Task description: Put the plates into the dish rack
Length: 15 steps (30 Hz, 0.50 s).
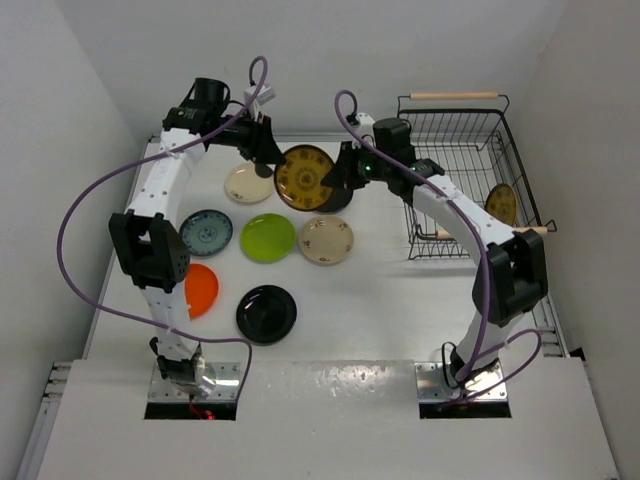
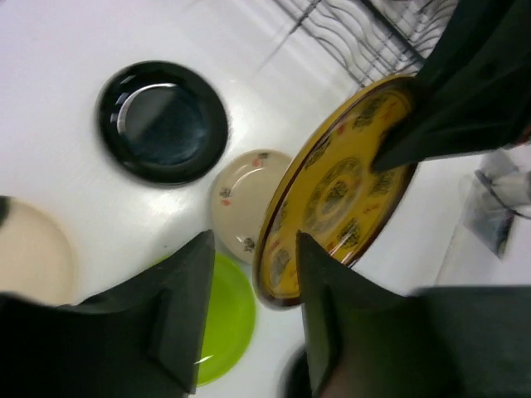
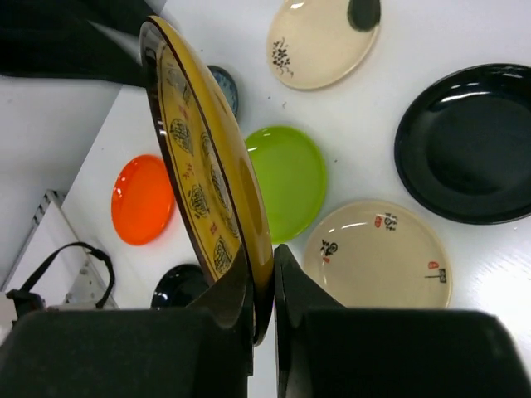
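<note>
My right gripper [image 1: 345, 172] [image 3: 264, 282] is shut on the rim of a mustard patterned plate [image 1: 303, 177] [image 3: 199, 166] and holds it on edge above the table. My left gripper [image 1: 263, 152] [image 2: 253, 303] is open. The plate's opposite rim [image 2: 332, 195] lies in the gap between its jaws, close to one finger [image 2: 328, 315]. The black wire dish rack [image 1: 460, 130] stands at the back right with a second mustard plate [image 1: 501, 203] upright in it. Flat on the table are a cream plate [image 1: 248, 183], a blue-grey one [image 1: 206, 232], a lime one [image 1: 268, 238], a patterned cream one [image 1: 326, 240], an orange one [image 1: 200, 290] and a black one [image 1: 266, 313].
A second black plate [image 1: 338, 203] [image 3: 469, 141] lies partly under the held plate. White walls close in the table on the left, back and right. The rack's wooden handles [image 1: 453, 96] stand at its far and near ends.
</note>
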{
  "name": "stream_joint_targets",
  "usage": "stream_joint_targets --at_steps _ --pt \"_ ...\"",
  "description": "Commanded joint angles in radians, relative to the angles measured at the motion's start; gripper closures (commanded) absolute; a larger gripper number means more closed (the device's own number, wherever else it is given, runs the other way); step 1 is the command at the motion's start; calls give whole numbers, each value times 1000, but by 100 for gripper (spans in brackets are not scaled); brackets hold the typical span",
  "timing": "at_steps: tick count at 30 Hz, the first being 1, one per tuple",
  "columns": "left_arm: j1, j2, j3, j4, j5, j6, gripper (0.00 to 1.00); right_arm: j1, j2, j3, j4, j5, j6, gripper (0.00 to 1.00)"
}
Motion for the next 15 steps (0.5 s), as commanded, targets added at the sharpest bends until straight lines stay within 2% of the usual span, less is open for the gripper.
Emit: stream_joint_targets --at_steps 1,2,3,5,6,9,11,15 --pt "-1 -38 48 3 -185 -12 46 -44 -64 -13 108 0 54 100" --pt "12 -38 48 3 -301 -12 9 -64 -106 -14 105 35 34 100" --pt "13 -38 60 3 -359 -21 0 -90 -127 -11 55 57 -4 100" --pt "46 -38 71 3 -531 -30 0 -136 -191 39 -45 217 -61 100" --pt "57 -38 83 3 -580 -30 0 -142 -202 56 -117 271 -180 100" --pt "100 -38 83 3 -763 -41 0 -209 -266 118 -222 596 -371 100" --pt "124 -38 62 3 -858 -41 0 -284 -268 148 -304 739 -457 100" --pt "146 -47 3 3 -889 -23 0 -407 -269 80 -314 905 -679 100"
